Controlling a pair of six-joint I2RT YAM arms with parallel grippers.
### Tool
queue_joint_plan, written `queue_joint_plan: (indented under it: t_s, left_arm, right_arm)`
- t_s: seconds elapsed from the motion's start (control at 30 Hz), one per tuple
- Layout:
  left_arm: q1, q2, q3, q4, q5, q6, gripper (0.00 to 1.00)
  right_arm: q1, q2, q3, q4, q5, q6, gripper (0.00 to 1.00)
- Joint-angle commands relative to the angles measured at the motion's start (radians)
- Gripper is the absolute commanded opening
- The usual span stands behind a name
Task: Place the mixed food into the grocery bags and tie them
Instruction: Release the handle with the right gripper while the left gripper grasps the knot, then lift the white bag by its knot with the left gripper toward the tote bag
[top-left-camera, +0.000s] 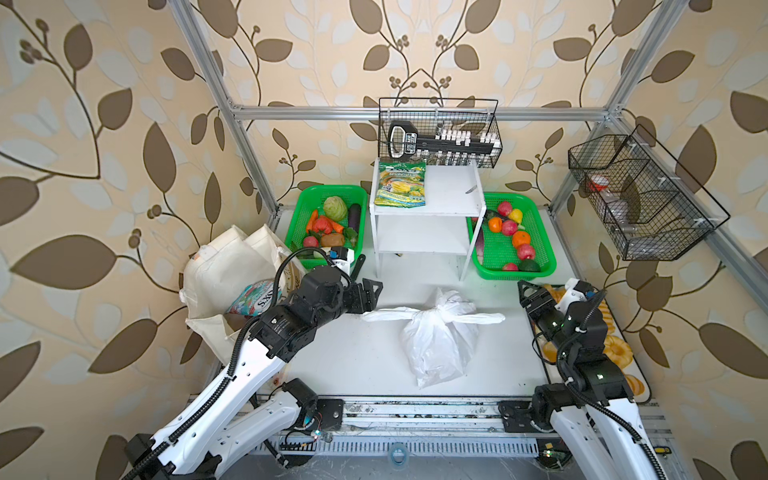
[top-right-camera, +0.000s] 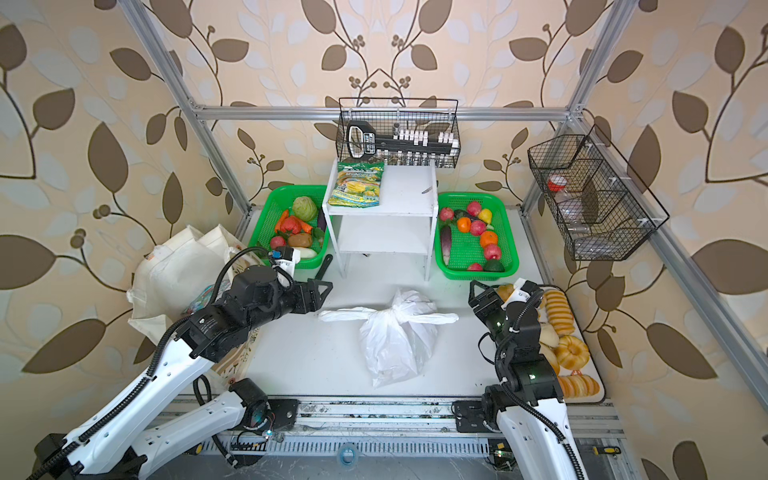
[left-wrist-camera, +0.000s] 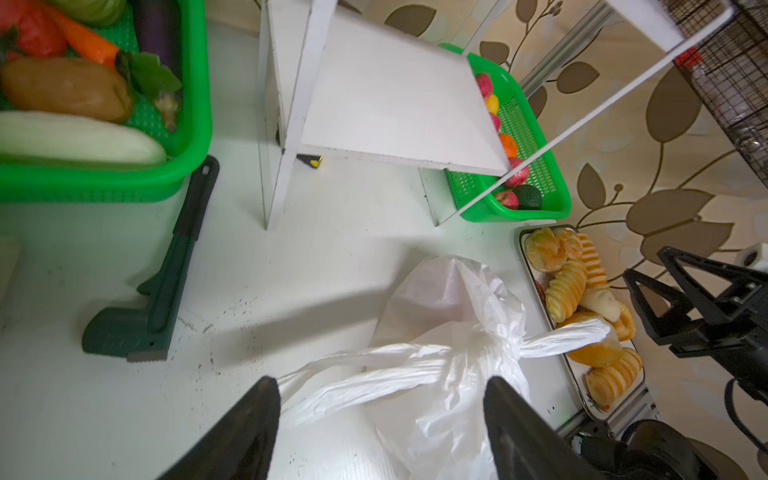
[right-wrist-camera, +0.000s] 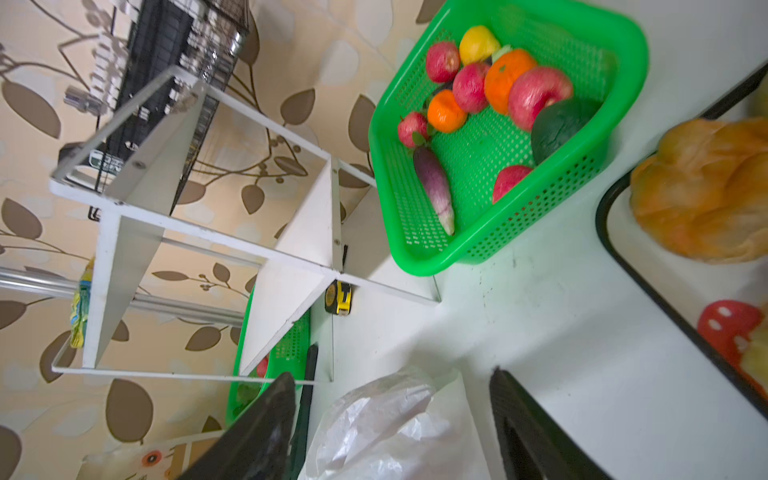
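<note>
Left gripper (left-wrist-camera: 382, 384): jaws wide, empty, just beside knotted white plastic bag (top-left-camera: 436, 336)
Right gripper (right-wrist-camera: 391, 374): jaws wide, empty, near bag
Bag: mid-table (top-left-camera: 332, 357), between grippers
Canvas tote (top-left-camera: 224, 266): far left, holding FOX'S candy packet (top-left-camera: 253, 297)

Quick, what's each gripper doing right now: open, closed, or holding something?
Left gripper: open, holding nothing.
Right gripper: open, holding nothing.
</note>
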Motion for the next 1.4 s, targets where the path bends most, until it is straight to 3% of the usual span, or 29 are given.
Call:
queue_joint_plan:
  t_s: [0.0, 0.07, 0.23, 0.33, 0.4, 0.63, 1.13, 1.23, 1.37]
  left_arm:
    - [-0.01, 0.075, 0.077, 0.065, 0.092, 0.123, 0.77]
    - [-0.057, 0.134, 0.113, 0.048, 0.092, 0.185, 0.78]
    - [-0.263, 0.278, 0.176, 0.016, -0.029, 0.363, 0.84]
    - [-0.318, 0.365, 0.204, -0.008, -0.05, 0.398, 0.89]
    - [-0.342, 0.415, 0.22, -0.013, -0.086, 0.399, 0.98]
    - [-0.359, 0.536, 0.251, 0.039, 0.009, 0.411, 0.99]
    - [-0.394, 0.831, 0.384, -0.095, 0.098, 0.468, 0.99]
    - [-0.4, 0.854, 0.409, -0.154, 0.116, 0.478, 0.87]
    - [-0.4, 0.835, 0.409, -0.179, 0.157, 0.488, 0.55]
  right_arm:
    - [-0.002, -0.014, 0.041, -0.047, 0.105, -0.045, 0.75]
    - [-0.003, -0.002, 0.049, -0.04, 0.095, -0.057, 0.74]
    - [-0.003, 0.038, 0.053, -0.024, 0.022, -0.06, 0.75]
    - [-0.003, 0.053, 0.039, -0.004, -0.008, -0.043, 0.75]
    - [-0.003, 0.062, 0.03, 0.013, -0.025, -0.037, 0.74]
    - [-0.003, 0.083, 0.023, 0.055, -0.056, -0.04, 0.73]
    - [-0.003, 0.127, 0.002, 0.083, -0.107, -0.029, 0.73]
    - [-0.003, 0.129, -0.001, 0.085, -0.112, -0.025, 0.73]
    - [-0.003, 0.131, -0.007, 0.089, -0.118, -0.02, 0.73]
